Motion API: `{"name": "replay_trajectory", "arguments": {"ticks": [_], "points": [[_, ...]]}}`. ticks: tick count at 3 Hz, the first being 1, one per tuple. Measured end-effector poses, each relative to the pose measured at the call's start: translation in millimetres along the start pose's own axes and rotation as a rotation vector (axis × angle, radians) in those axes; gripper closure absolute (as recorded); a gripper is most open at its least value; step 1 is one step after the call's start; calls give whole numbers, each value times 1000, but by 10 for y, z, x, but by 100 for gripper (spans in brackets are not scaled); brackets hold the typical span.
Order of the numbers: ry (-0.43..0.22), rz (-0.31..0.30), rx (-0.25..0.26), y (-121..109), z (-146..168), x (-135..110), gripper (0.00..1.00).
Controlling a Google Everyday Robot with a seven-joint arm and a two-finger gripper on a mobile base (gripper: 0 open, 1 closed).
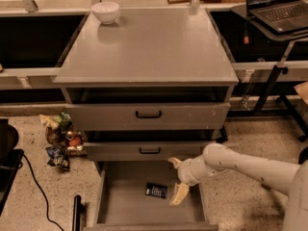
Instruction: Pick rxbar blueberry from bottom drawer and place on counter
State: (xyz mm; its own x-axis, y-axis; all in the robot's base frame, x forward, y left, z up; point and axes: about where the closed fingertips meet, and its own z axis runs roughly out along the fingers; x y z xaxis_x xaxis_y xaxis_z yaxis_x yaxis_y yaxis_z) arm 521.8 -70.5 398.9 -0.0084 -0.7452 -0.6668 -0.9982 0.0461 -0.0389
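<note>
Scene: a grey cabinet with 3 drawers, viewed from the front and above, with a pale robot arm point(240, 165) reaching in from the right.
Counter: the counter point(144, 47) was a broad matte grey top. A white bowl point(105, 11) sat near its back left corner.
Upper drawers: the 2 shallower drawers point(148, 114) were each pulled out slightly past the counter's front edge.
Bottom drawer: the bottom drawer point(120, 201) was pulled well out beyond the front edge, so its plain grey floor was open to view.
Rxbar blueberry: the rxbar blueberry point(156, 190) lay flat near the middle of that drawer's floor, a small dark packet.
Gripper: the gripper point(177, 179) hung over the drawer's right half, just beside the bar on its right and apart from it.
Jaws: spread wide and holding nothing. 1 finger pointed toward the drawer's back and the other down toward its front.
Step, as judged: the approach before the grasp. The bar had not been lifted and nothing had been placed on the counter.
Risk 1: the bar lay flat, so fingers closing too high would likely slide over the wrapper or push it toward the left wall.
Risk 2: the middle drawer's front overhung the back of the open drawer, so a careless lift could knock the wrist against it.
Risk 3: the drawer's right wall was close and could catch the arm.
Floor: a heap of snack packets point(60, 138) lay left of the cabinet, right beside it.
</note>
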Motion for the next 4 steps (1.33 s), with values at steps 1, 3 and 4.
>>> {"name": "replay_trajectory", "arguments": {"ticks": [1,3,4], "points": [[-58,-35,1,-85,471,161,0],[-176,15,-11,-177,1208,453,0],[-214,112,22,-222,1496,588,0]]}}
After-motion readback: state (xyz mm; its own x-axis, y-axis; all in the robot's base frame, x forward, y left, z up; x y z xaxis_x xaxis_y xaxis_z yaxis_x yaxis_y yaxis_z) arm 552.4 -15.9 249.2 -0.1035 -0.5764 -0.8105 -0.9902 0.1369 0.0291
